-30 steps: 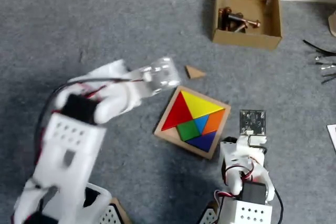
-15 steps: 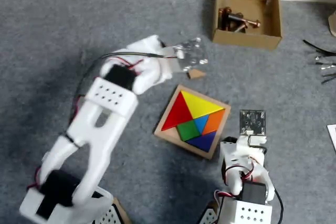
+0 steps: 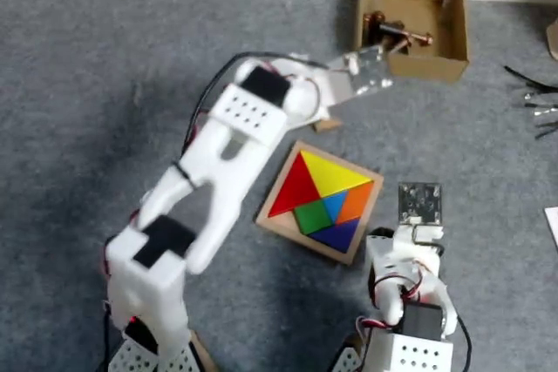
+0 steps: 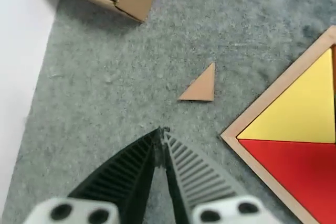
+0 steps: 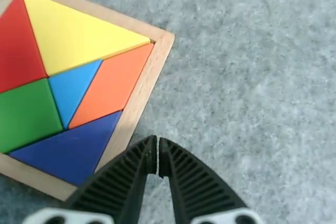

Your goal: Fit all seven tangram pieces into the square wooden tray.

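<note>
The square wooden tray [image 3: 281, 223] lies mid-table with several coloured pieces fitted in it: red [image 3: 296, 187], yellow [image 3: 333, 174], green, light blue, orange and dark blue. A small tan triangle [image 3: 328, 125] lies on the carpet just beyond the tray's far corner, partly under the left arm. In the left wrist view the tan triangle [image 4: 200, 86] sits a short way ahead of my shut, empty left gripper [image 4: 161, 132], which hovers above it near the cardboard box. My right gripper [image 5: 157, 144] is shut and empty, just off the tray's rim [image 5: 153, 82] beside the dark blue piece [image 5: 71, 145].
A cardboard box [image 3: 410, 25] with copper-coloured metal parts stands at the back right, close to the left gripper [image 3: 368, 72]. Black cables [image 3: 534, 98] lie at the right edge. Grey carpet covers the table, with a white wall strip at the far edge.
The left arm has swung from the tray's left side away and rightward, passing over the tan triangle to reach near the cardboard box. The right arm has not moved.
</note>
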Motion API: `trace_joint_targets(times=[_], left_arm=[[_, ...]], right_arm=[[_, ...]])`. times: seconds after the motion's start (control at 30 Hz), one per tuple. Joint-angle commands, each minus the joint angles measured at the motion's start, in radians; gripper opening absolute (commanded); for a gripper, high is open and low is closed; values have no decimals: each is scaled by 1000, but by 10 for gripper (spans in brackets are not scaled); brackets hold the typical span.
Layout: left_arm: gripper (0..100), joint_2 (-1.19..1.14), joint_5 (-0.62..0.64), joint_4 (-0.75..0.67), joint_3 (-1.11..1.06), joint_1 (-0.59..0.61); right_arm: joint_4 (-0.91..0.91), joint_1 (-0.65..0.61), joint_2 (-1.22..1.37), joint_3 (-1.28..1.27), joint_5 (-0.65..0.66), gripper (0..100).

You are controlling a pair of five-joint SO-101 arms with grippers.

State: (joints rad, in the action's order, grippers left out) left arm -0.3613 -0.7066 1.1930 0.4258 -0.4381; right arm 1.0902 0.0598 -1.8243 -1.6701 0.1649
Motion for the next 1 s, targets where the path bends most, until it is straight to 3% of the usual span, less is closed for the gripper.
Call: trace_joint_targets(times=[0.0,0.3,0.4,0.7,0.87,0.97], left_arm=[[14,-97,12,98,245,-28],[18,-421,107,146,581,-35],[70,-487,123,149,674,-21],[127,-625,334,140,820,-8],[196,-704,548,117,892,13],[209,-737,569,126,935,22]], right_arm=[[5,13,-7,-104,11,10],[5,13,-7,-104,11,10],[5,13,-7,-104,11,10],[5,13,-7,-104,11,10],[5,15,-7,-104,11,10],[5,15,-7,-104,11,10]])
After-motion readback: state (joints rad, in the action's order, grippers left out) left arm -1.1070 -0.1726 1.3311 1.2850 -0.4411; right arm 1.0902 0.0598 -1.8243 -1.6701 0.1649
